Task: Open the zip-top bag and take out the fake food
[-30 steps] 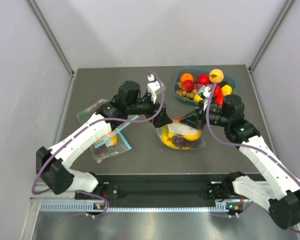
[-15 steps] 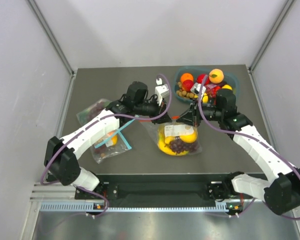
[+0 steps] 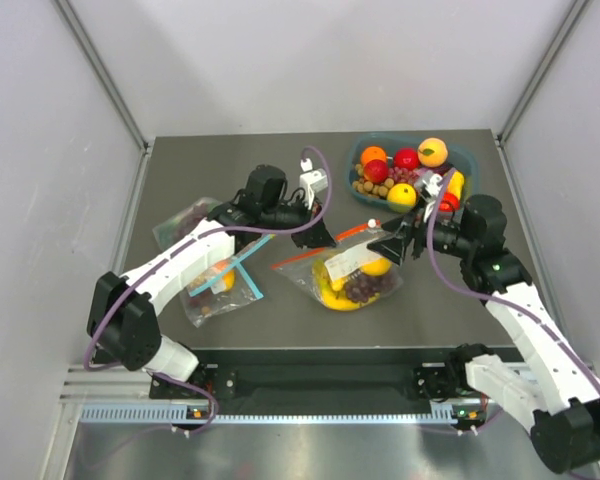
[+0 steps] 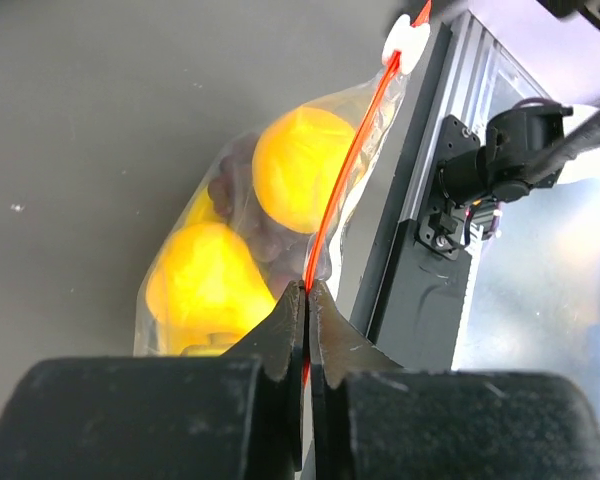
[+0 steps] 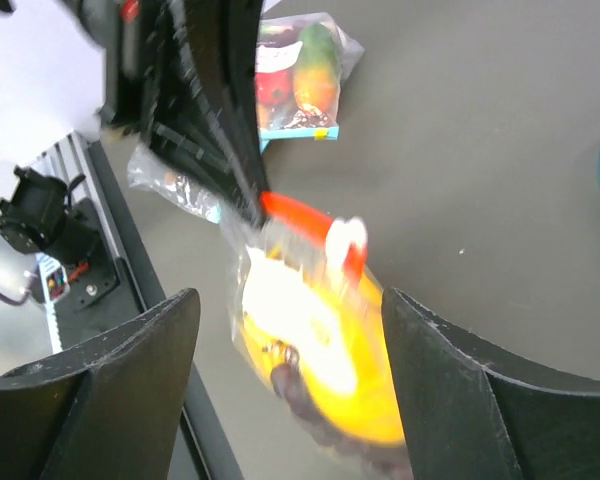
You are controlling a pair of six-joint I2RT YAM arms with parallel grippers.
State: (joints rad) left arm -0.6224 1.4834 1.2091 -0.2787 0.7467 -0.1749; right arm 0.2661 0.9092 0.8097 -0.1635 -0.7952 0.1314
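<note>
The zip-top bag [image 3: 342,262] lies mid-desk [image 3: 200,170], the fake food [image 3: 365,285] bunched in its near end; it looks zipped, at least 4 pieces inside. Near the middle of the bag's far edge the left jaws are clamped on the red zip strip [image 4: 345,170]. At its far right corner the right jaws gape, holding nothing, around the white slider [image 5: 345,240].

With only 1 pinch, the thin strip may slip or the bag may drag. The right jaws might close on film instead of the slider. Beyond the bag, the fruit bowl [image 3: 468,152] could get bumped.
</note>
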